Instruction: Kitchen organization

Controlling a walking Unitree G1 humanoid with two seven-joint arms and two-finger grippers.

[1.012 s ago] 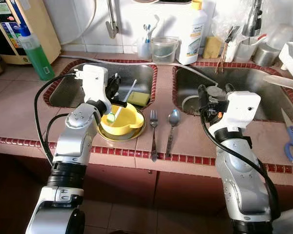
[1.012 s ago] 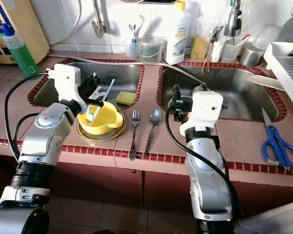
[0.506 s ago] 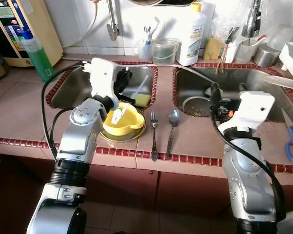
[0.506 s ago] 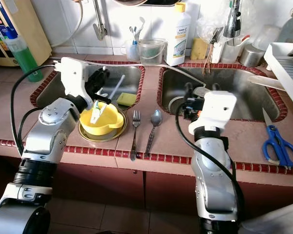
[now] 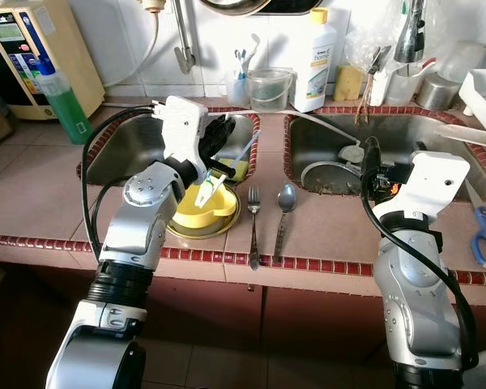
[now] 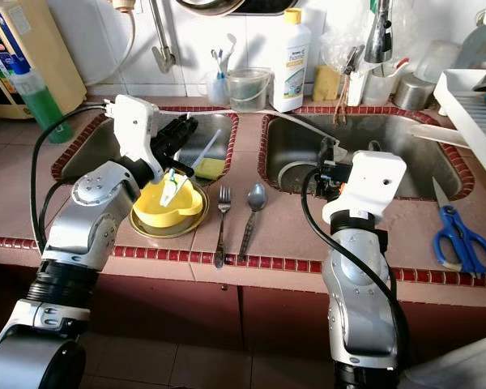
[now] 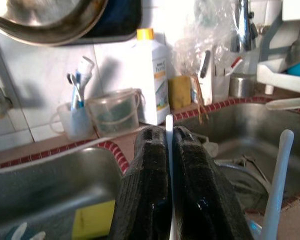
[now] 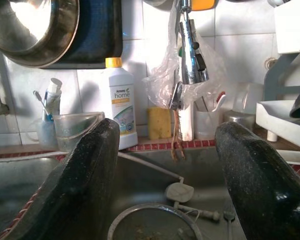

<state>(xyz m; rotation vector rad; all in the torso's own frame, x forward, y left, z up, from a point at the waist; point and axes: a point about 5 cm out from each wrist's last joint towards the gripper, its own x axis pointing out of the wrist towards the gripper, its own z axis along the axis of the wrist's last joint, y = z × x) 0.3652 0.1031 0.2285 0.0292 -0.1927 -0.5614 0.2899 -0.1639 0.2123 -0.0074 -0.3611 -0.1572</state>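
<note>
Left gripper (image 5: 213,159) clamped on a white utensil (image 5: 227,166) above the yellow bowl (image 5: 201,208) near the worktop's front edge; right gripper (image 8: 162,170) spread wide.

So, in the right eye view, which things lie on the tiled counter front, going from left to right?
yellow bowl → fork → spoon → blue scissors
</note>
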